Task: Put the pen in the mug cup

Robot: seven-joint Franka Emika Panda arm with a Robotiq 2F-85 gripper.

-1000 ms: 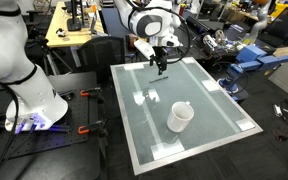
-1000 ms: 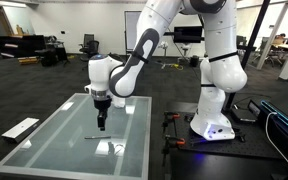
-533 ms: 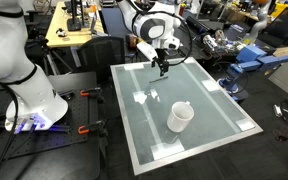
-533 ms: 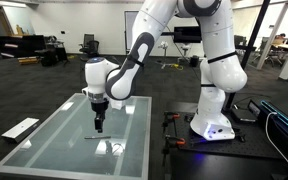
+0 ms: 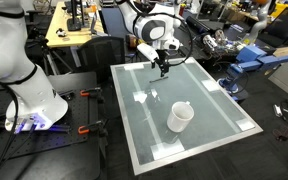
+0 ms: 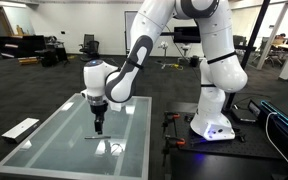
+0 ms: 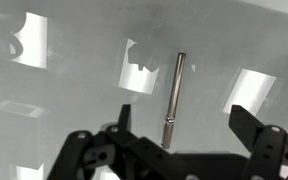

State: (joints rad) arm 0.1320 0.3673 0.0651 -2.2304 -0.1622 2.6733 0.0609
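Note:
The pen [image 7: 174, 95] is a thin dark stick lying flat on the glass table. In the wrist view it lies between my open fingers, closer to one of them. It shows as a thin dark line under the gripper in an exterior view [image 6: 96, 138]. My gripper [image 7: 184, 125] is open and empty, pointing down just above the pen [image 5: 162, 68] [image 6: 99, 124]. The white mug cup [image 5: 180, 117] stands upright toward the middle of the table, well apart from the gripper. I cannot make out the mug in the exterior view with the robot base on the right.
The glass-topped table [image 5: 224, 105] [image 6: 44, 150] has a pale frame and bright reflections. The robot base [image 6: 214, 122] stands beside it. Desks, chairs and lab gear surround the table.
The gripper has shifted slightly over the pen, still open. The pen and mug have not moved.

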